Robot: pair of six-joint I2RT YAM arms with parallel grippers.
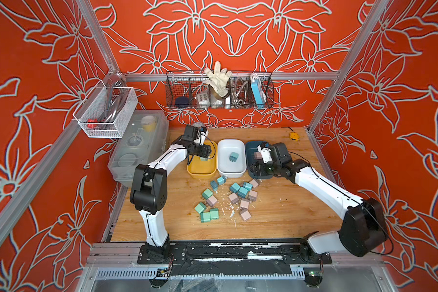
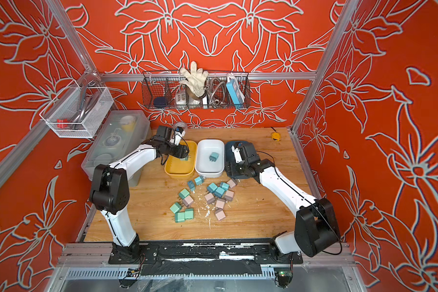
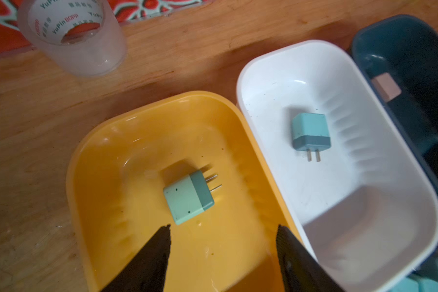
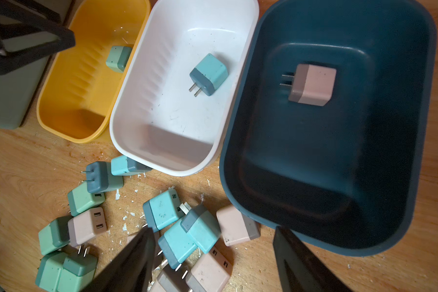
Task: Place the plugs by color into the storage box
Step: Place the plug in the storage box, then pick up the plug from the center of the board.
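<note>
Wood tabletop is sitting inside an aluminium-framed cell with red floral walls; white flecks are littering the grain mid-table. Toward the back, yellow tray, white tray and dark blue tray are lining up side by side. Each is holding one plug: mint plug in yellow, teal plug in white, pink plug in blue. In front of the trays, loose plugs are lying scattered. Over the yellow tray, left gripper is hovering, jaws spread, gripping nothing. At the blue tray's near edge, right gripper is hanging, jaws likewise apart and empty. At the table's left edge, translucent lidded box is standing; tape roll is sitting behind the yellow tray, tape measure near the back right corner, wire basket hanging on the back wall.
</note>
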